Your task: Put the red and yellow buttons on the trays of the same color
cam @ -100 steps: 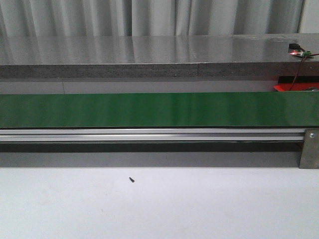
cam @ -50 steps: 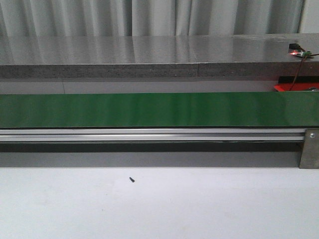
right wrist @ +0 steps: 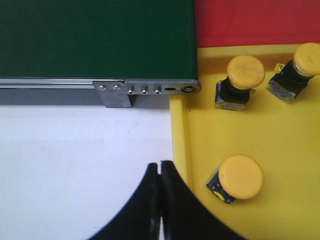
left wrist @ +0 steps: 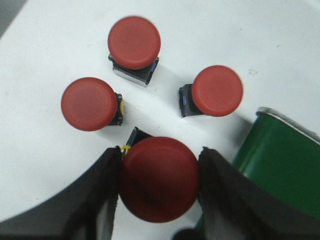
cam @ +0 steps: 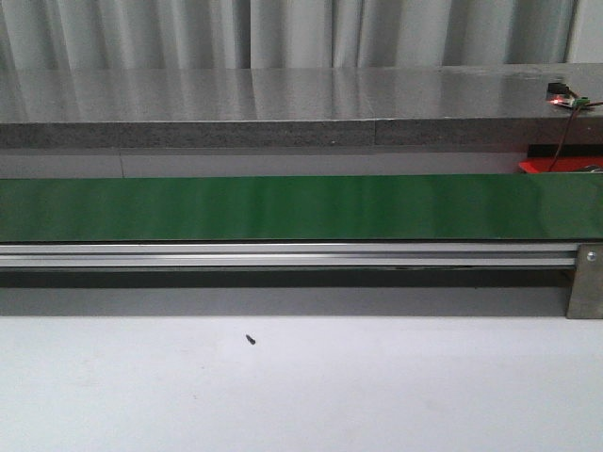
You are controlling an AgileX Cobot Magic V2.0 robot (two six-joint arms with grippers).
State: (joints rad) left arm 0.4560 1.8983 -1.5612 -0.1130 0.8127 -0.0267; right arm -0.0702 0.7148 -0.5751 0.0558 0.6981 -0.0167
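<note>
In the left wrist view my left gripper point(left wrist: 160, 156) is shut on a red button point(left wrist: 159, 182), one finger on each side of its cap. Three more red buttons point(left wrist: 134, 42) point(left wrist: 89, 103) point(left wrist: 217, 90) stand on the white surface beyond it. In the right wrist view my right gripper point(right wrist: 160, 169) is shut with nothing in it, over the white table just beside the rim of the yellow tray point(right wrist: 285, 135). Three yellow buttons point(right wrist: 245, 71) point(right wrist: 306, 59) point(right wrist: 241, 176) sit in that tray. The red tray point(right wrist: 255, 22) lies beyond the yellow one. Neither gripper shows in the front view.
The green conveyor belt point(cam: 301, 207) runs across the front view on an aluminium rail point(cam: 283, 254). Its end point(right wrist: 95, 37) and a metal bracket point(right wrist: 145, 90) border the yellow tray. Another green belt end point(left wrist: 280, 160) lies close beside my left gripper. A dark speck point(cam: 250, 339) marks the table.
</note>
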